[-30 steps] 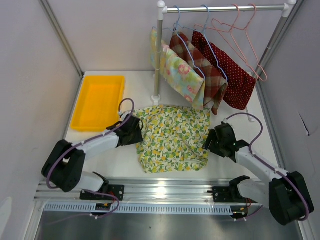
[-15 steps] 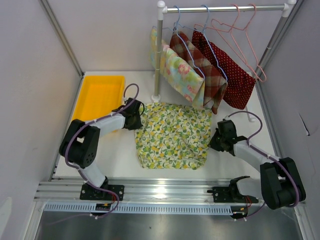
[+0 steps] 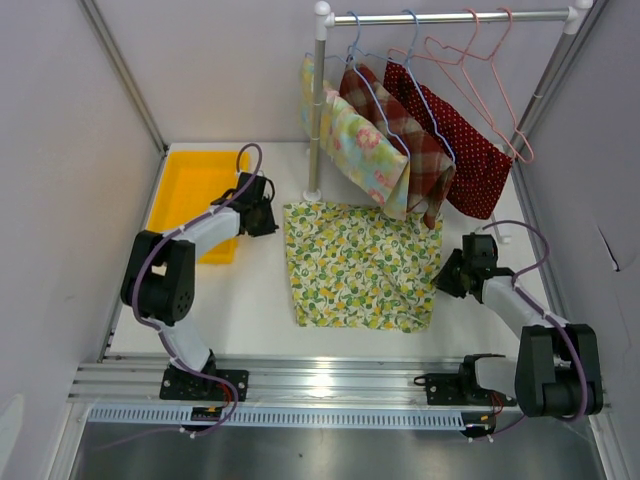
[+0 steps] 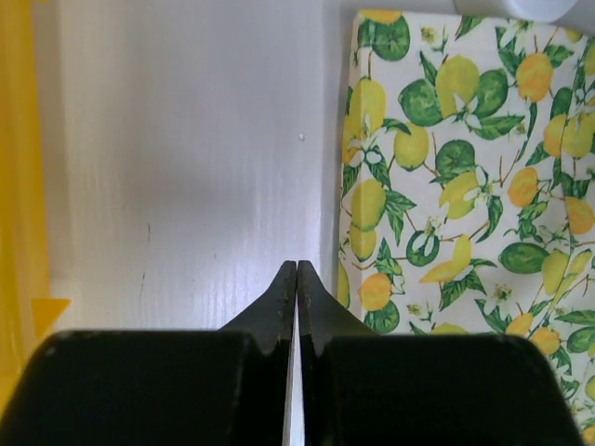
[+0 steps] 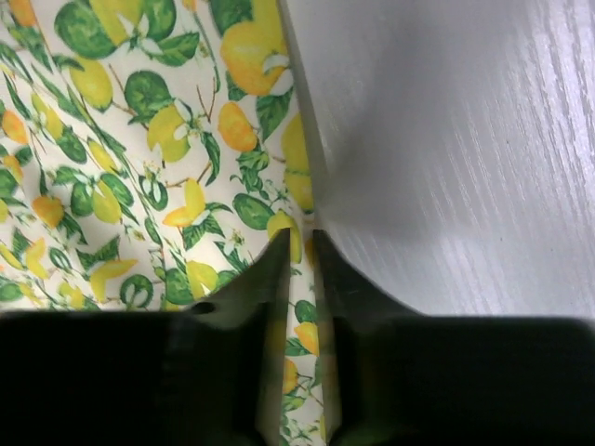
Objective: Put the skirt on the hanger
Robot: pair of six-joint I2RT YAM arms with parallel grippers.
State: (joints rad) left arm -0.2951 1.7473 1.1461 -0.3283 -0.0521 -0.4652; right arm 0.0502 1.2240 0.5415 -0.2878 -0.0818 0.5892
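The skirt (image 3: 362, 265), pale cloth printed with yellow lemons and green leaves, lay spread flat on the table (image 3: 250, 300). It was roughly four-cornered, with a straight far edge and a slightly uneven near edge. Its far left corner sat just beside the foot of the rack's post (image 3: 317, 110). Beyond it, bare pink wire hangers (image 3: 478, 57) hung tilted from the rail (image 3: 440, 17) towards its right end, well apart from the skirt

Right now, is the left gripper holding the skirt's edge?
No, the left gripper is shut on nothing above bare table, the skirt lying apart beside it.
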